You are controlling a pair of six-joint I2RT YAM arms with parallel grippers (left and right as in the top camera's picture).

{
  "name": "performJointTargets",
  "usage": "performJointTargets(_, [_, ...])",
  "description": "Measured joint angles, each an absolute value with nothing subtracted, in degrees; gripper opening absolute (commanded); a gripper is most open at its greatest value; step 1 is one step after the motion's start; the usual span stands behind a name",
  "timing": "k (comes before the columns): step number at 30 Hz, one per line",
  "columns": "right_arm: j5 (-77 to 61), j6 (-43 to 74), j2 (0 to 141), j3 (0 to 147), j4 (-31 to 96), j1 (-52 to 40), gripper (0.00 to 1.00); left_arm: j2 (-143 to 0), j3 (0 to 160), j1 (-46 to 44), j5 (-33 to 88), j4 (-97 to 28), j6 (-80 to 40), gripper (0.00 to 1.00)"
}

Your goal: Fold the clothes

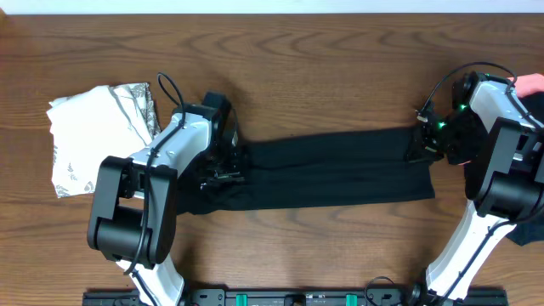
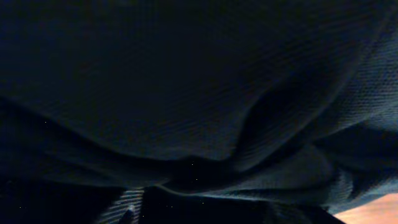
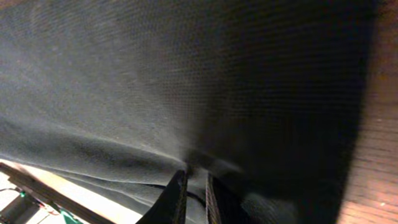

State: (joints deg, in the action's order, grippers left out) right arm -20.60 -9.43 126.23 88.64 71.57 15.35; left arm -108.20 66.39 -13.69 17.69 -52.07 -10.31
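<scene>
A black shirt (image 1: 340, 170) lies pulled out into a long flat band across the middle of the table. My left gripper (image 1: 231, 170) is at its bunched left end. In the left wrist view dark fabric (image 2: 199, 93) fills the frame; one ribbed finger pad (image 2: 127, 208) stands far to the left, so the jaws are apart and open. My right gripper (image 1: 422, 140) is at the band's right end. In the right wrist view its two fingers (image 3: 178, 193) are nearly together with a fold of the black cloth (image 3: 155, 81) pinched between them.
A folded white, grey-printed garment (image 1: 93, 136) lies at the left of the wooden table (image 1: 323, 59). A pink piece (image 1: 531, 85) shows at the right edge behind the right arm. More dark cloth (image 1: 523, 231) lies at the lower right.
</scene>
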Motion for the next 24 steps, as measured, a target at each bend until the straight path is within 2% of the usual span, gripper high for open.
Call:
performJointTargets(15, [-20.32, -9.41, 126.10, 88.64, 71.55, 15.35, 0.12, -108.20, 66.32, -13.72, 18.02, -51.75, -10.50, 0.76])
performJointTargets(24, [-19.92, -9.39, 126.04, 88.64, 71.53, 15.35, 0.12, -107.77, 65.80, -14.41, 17.28, -46.24, -10.66, 0.75])
